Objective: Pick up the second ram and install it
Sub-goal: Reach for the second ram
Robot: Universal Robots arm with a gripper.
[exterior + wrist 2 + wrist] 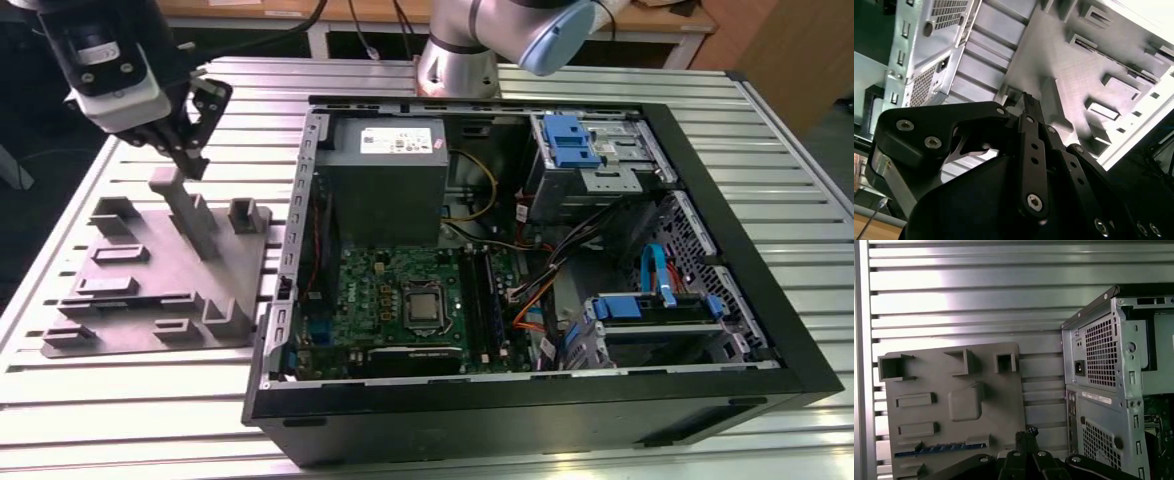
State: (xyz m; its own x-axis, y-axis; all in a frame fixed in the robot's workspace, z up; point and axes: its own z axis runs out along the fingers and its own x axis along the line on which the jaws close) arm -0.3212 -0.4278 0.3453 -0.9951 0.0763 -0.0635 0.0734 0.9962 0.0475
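Note:
The second ram (936, 448) shows in the first wrist view as a thin blue-tinted dark strip lying edge-up in a slot of the grey holder plate (1004, 405). My gripper (1026, 433) hovers over the plate's edge nearest the computer case, to one side of the ram and not touching it. In the exterior view the gripper (190, 158) hangs just above a tall grey post (184, 205) on the holder plate (140, 300). In the second wrist view the fingertips (1029, 100) meet, shut, with nothing between them.
An open black computer case (534, 398) lies to the exterior view's right of the plate. Inside it are the green motherboard (380, 285), a grey power supply (384, 165), blue drive brackets and loose cables. Everything rests on a ribbed metal table (120, 400).

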